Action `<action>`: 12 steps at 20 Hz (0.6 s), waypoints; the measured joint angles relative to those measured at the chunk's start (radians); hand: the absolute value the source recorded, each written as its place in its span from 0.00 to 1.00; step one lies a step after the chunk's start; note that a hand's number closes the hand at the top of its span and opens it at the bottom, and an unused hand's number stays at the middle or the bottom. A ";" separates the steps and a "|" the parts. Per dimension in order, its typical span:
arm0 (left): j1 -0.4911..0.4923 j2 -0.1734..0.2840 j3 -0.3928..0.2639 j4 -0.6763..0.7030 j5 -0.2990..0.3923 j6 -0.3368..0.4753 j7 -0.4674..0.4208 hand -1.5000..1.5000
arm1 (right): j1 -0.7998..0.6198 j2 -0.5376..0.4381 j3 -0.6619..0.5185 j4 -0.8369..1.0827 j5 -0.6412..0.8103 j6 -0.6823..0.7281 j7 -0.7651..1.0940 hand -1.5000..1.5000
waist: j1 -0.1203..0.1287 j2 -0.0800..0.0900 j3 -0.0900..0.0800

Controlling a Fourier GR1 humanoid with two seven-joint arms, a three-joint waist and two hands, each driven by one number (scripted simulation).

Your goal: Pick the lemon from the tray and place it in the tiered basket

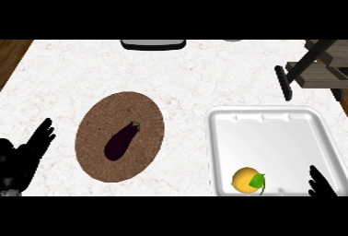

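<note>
1. At the lower right edge, black right hand (319, 183): only fingertips showing, pointing upward over the near right corner of the tray; too little visible to tell how far open, nothing seen held.
2. At the lower left edge, black left hand (27, 154): palm low, fingers straight and spread, angled up and to the right, resting over the tabletop, holding nothing, apart from the mat.
3. Round yellow lemon (246, 179) with a green leaf on its right side, lying inside the tray near its front edge, left of the right hand's fingertips and not touching them.
4. Shallow white rectangular tray (272, 133) with rounded corners, smooth glossy surface and raised rim, on the right half of the tabletop; the lemon the only thing in it.
5. Oval brown woven mat (98, 138), coarse ringed texture, left of the tray and well apart from it.
6. Dark purple elongated eggplant (121, 141) with a small green stem at its upper end, lying tilted across the middle of the mat.
7. White marble-patterned tabletop (183, 78), faintly veined, carrying everything; brown wood showing at the far left corner.
8. Dark metal-framed tiered basket (316, 69) with brownish shelves at the far right, only partly in view, beyond the tray.
9. Grey and black object (153, 44) at the far edge, cut off, kind unclear.
</note>
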 measured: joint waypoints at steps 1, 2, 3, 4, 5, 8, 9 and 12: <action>-0.006 -0.006 0.004 0.007 -0.008 -0.001 -0.001 0.50 | 0.003 0.010 -0.005 0.007 -0.006 0.012 -0.011 0.00 | 0.000 0.000 0.000; -0.005 -0.006 0.010 -0.002 -0.008 -0.005 0.009 0.50 | 0.016 0.026 0.000 0.017 -0.001 0.015 -0.037 0.00 | 0.000 0.000 0.000; -0.002 -0.012 0.013 0.000 -0.013 -0.011 0.008 0.50 | 0.019 0.033 -0.004 0.017 -0.001 0.025 -0.040 0.00 | 0.000 0.000 0.000; 0.007 -0.014 0.023 0.006 -0.016 -0.020 -0.007 0.50 | 0.018 0.038 -0.012 0.023 -0.005 0.036 -0.048 0.00 | 0.000 0.000 0.000; 0.013 -0.011 0.031 -0.009 -0.016 -0.026 0.004 0.50 | 0.009 0.048 -0.007 0.023 0.006 0.038 -0.041 0.00 | 0.001 0.000 0.000; 0.032 -0.026 0.037 -0.044 -0.032 -0.027 0.015 0.50 | -0.022 0.087 -0.008 0.081 0.026 0.043 -0.069 0.00 | 0.002 0.000 0.000; 0.028 -0.036 0.037 -0.036 -0.044 -0.023 0.013 0.50 | -0.011 0.092 -0.011 0.067 0.032 0.042 -0.070 0.00 | 0.001 0.000 0.000; -0.001 -0.046 0.051 -0.018 -0.055 -0.031 0.027 0.50 | -0.009 0.118 -0.020 0.101 0.044 0.052 -0.116 0.00 | 0.000 0.000 0.000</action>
